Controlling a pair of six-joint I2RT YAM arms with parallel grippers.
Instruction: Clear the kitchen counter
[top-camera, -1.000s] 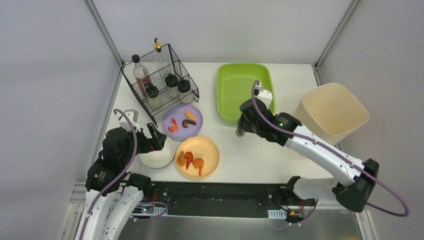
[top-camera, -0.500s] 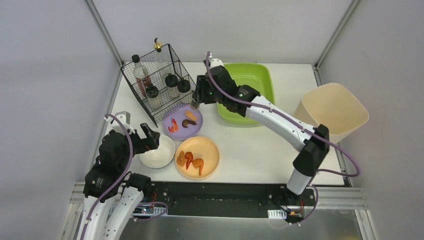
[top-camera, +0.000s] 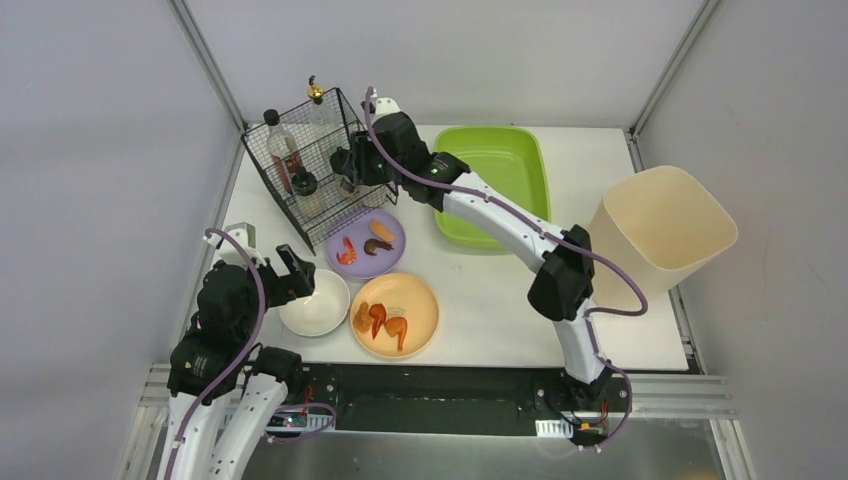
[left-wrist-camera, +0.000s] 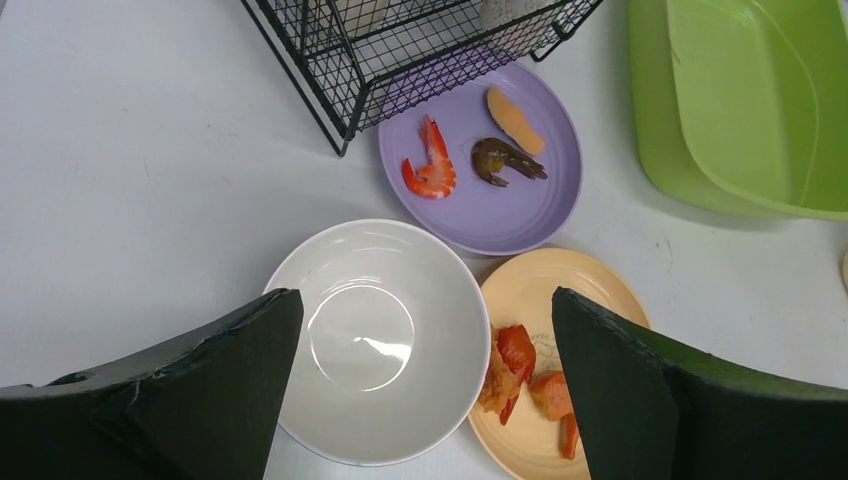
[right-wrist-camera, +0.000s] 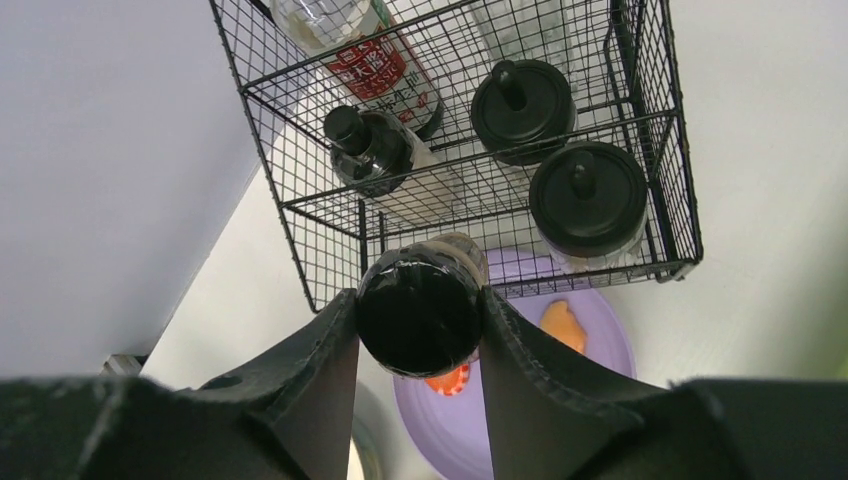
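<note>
Right gripper (right-wrist-camera: 420, 335) clamped on black-lidded jar (right-wrist-camera: 420, 312), jar upright, at near edge of wire rack (right-wrist-camera: 320, 250). Likely step: stow jar in rack. Centre over free cell beside two other black lids, keep vertical, lower straight, release only when base seated. Risk: base catching on wire rim. Left gripper (left-wrist-camera: 425, 300) spread wide above white bowl (left-wrist-camera: 375, 340), not touching. Counter (top-camera: 500, 300) carries rack, bowl, plates.
</note>
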